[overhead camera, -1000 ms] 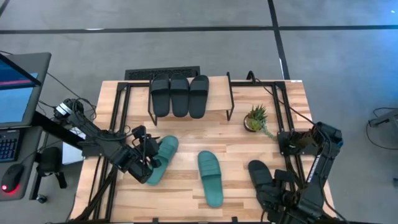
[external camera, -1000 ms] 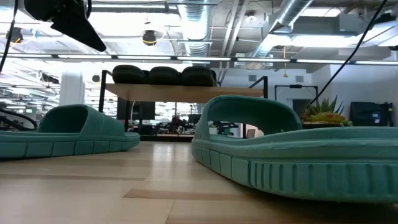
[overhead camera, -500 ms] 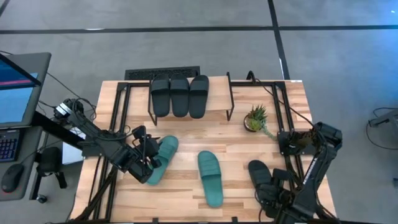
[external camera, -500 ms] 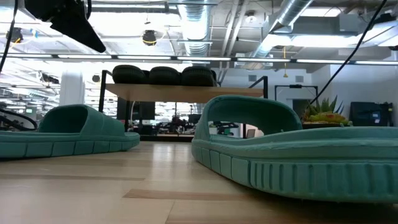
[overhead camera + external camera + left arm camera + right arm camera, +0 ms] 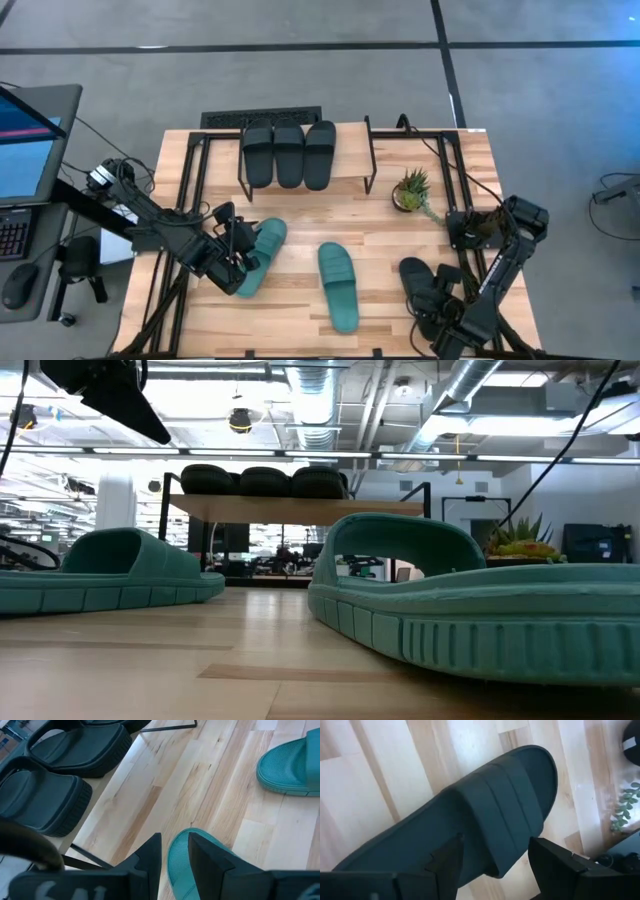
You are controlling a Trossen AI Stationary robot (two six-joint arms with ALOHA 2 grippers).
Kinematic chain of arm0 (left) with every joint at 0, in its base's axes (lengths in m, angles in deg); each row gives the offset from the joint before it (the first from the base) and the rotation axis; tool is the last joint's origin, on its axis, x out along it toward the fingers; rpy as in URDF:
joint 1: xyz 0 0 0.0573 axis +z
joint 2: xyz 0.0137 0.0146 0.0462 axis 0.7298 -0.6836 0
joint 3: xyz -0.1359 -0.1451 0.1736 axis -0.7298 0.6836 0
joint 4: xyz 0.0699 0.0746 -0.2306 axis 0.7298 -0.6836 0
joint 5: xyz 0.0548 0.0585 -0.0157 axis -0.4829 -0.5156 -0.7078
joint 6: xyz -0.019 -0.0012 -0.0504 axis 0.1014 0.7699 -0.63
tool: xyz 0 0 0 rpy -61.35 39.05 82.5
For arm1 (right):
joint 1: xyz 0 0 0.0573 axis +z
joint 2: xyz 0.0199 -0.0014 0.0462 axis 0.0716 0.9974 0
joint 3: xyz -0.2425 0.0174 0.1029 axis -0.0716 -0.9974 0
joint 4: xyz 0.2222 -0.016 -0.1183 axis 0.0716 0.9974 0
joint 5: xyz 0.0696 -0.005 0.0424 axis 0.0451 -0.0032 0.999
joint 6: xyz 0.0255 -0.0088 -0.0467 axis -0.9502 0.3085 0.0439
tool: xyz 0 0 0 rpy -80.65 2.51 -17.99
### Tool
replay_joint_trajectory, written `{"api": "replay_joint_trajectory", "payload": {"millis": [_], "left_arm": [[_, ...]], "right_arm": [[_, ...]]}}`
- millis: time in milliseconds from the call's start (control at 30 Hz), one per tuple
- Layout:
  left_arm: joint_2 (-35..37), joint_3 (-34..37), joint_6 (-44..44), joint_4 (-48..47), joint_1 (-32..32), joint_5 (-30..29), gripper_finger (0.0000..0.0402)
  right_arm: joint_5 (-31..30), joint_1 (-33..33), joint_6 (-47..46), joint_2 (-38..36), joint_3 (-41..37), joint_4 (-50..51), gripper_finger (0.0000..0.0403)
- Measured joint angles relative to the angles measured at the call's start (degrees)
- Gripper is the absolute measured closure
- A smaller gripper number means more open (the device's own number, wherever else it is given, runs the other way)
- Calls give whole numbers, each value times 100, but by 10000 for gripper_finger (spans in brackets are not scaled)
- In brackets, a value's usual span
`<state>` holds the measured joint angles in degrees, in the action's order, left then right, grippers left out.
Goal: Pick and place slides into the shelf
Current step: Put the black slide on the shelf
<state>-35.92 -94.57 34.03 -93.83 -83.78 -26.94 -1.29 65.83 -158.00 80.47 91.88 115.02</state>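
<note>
Three black slides [image 5: 289,153] lie side by side on the shelf's [image 5: 355,178] top board at the table's far middle, also in the low view [image 5: 265,481]. One teal slide [image 5: 262,252] lies sole-down at near left, and a second teal slide [image 5: 339,286] at near centre. My left gripper [image 5: 243,258] [image 5: 175,840] hovers above the first teal slide's [image 5: 200,851] end, its fingers a narrow gap apart. A fourth black slide [image 5: 417,281] lies at near right. My right gripper [image 5: 442,312] [image 5: 496,845] is open over it, one finger on either side of its strap [image 5: 500,815].
A small potted plant [image 5: 412,190] stands right of the shelf. Black metal arm frames [image 5: 190,190] [image 5: 462,200] run along the table's left and right sides. A monitor and keyboard [image 5: 25,160] sit beyond the left edge. Bare wood lies between the teal slides and the shelf.
My right arm has come down and moved a little toward the table's far side, bringing its gripper further over the black slide at near right. The slides have stayed where they were.
</note>
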Motion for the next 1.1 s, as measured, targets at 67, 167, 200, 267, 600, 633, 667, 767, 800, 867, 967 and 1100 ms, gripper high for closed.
{"api": "replay_joint_trajectory", "payload": {"millis": [67, 167, 200, 267, 600, 633, 667, 767, 800, 867, 967, 1100], "left_arm": [[2, 0, 0, -2, 0, 3, 315], [2, 0, 0, -2, 0, 4, 315], [2, 0, -2, -2, 0, 4, 315], [2, 0, -15, -2, 0, 4, 315], [2, 0, -167, 17, 0, 127, 315], [2, 0, -193, 17, 0, 181, 315], [2, 0, -199, 18, 0, 241, 315], [2, 0, -201, 20, 0, 299, 315], [2, 0, -201, 20, 0, 305, 315], [2, 0, -214, 21, 0, 305, 315], [2, 0, -216, 44, 0, 303, 315], [2, 0, -216, 59, 0, 316, 315]], "right_arm": [[0, -21, 35, 0, -32, 3, 196], [-42, -6, 42, 0, -30, 7, 196], [-91, 19, 42, 0, -30, 1, 196], [-166, 72, 50, 0, -30, -59, 196], [-159, 118, 571, 299, -25, -176, 196], [-168, 105, 556, 326, -25, -168, 196], [-166, 91, 556, 350, -25, -140, 196], [-229, 75, 554, 385, -25, -52, 196], [-291, 75, 553, 383, -25, -15, 196], [-345, 78, 547, 382, -25, 71, 196], [-405, 78, 440, 380, -121, 64, 196], [-303, 87, 475, 382, -304, -280, 196]]}}
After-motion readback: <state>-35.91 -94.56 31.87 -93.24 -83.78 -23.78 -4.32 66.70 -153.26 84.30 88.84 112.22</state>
